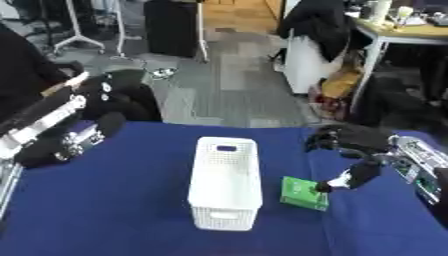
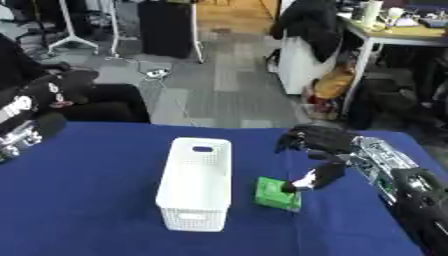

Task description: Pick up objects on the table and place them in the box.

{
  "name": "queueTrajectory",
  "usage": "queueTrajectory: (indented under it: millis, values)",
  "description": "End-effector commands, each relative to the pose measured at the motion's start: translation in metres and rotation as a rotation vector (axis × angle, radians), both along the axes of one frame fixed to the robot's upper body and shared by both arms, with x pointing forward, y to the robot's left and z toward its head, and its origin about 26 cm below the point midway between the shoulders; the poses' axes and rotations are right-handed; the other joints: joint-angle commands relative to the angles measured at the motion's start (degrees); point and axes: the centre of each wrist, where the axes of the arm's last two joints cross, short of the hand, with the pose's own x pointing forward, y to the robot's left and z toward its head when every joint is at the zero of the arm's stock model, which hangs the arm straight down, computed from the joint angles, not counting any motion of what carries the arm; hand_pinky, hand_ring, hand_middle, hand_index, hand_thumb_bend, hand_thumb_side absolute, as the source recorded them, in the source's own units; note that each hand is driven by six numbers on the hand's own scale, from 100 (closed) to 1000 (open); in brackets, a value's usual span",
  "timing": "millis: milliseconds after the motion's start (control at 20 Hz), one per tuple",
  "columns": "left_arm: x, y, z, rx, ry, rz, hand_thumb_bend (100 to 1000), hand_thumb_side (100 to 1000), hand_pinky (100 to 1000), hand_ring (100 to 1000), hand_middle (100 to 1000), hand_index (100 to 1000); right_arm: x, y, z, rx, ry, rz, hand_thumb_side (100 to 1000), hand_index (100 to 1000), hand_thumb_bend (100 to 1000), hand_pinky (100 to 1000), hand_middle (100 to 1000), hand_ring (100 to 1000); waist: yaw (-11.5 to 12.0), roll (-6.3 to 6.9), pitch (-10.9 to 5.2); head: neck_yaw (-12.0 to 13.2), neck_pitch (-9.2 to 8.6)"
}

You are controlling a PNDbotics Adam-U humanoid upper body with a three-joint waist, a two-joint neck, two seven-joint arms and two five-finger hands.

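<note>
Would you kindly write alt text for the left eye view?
The robot's right hand holds its thumb above a green object, beside a white box on a blue table. Its left arm is raised at the left edge.

box (image 1: 226,185) top open, green object (image 1: 304,193) apart to the right

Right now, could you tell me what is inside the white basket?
The white basket looks empty where its inside shows, but its near wall hides part of the floor. The green object lies outside, beside it on the blue table, under the right robot hand.
</note>
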Motion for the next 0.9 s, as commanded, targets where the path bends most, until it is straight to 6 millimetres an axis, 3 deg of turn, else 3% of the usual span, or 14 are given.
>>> queueTrajectory:
  millis: [50, 100, 350, 600, 900]
  values:
    - [-0.001, 0.003, 0.01, 0.023, -0.027, 0.001, 132, 1000, 844, 966, 1000, 992, 0.0, 0.002, 0.013, 0.011, -0.021, 0.005, 1000, 885, 694, 958, 830, 804, 0.1, 0.1, -0.72, 0.4, 0.06]
    - [-0.001, 0.002, 0.01, 0.023, -0.028, 0.001, 133, 1000, 844, 966, 1000, 992, -0.001, 0.004, 0.012, 0.011, -0.016, 0.007, 1000, 882, 604, 956, 829, 803, 0.2, 0.1, -0.73, 0.4, 0.06]
    - [-0.001, 0.002, 0.011, 0.025, -0.028, -0.002, 132, 1000, 844, 965, 1000, 992, -0.003, 0.011, 0.007, 0.001, 0.011, -0.003, 1000, 879, 594, 959, 829, 801, 0.3, 0.06, -0.71, 0.2, -0.22]
    - [-0.001, 0.002, 0.011, 0.026, -0.029, -0.003, 133, 1000, 844, 965, 1000, 992, -0.005, 0.014, 0.004, -0.011, 0.019, -0.009, 1000, 879, 593, 967, 835, 804, 0.3, 0.06, -0.59, -1.5, -2.14]
    - [-0.001, 0.001, 0.011, 0.027, -0.03, -0.007, 133, 1000, 845, 965, 1000, 992, -0.006, 0.013, -0.007, -0.017, 0.04, -0.028, 1000, 892, 589, 960, 845, 804, 0.4, 0.06, -0.46, -1.8, -3.02]
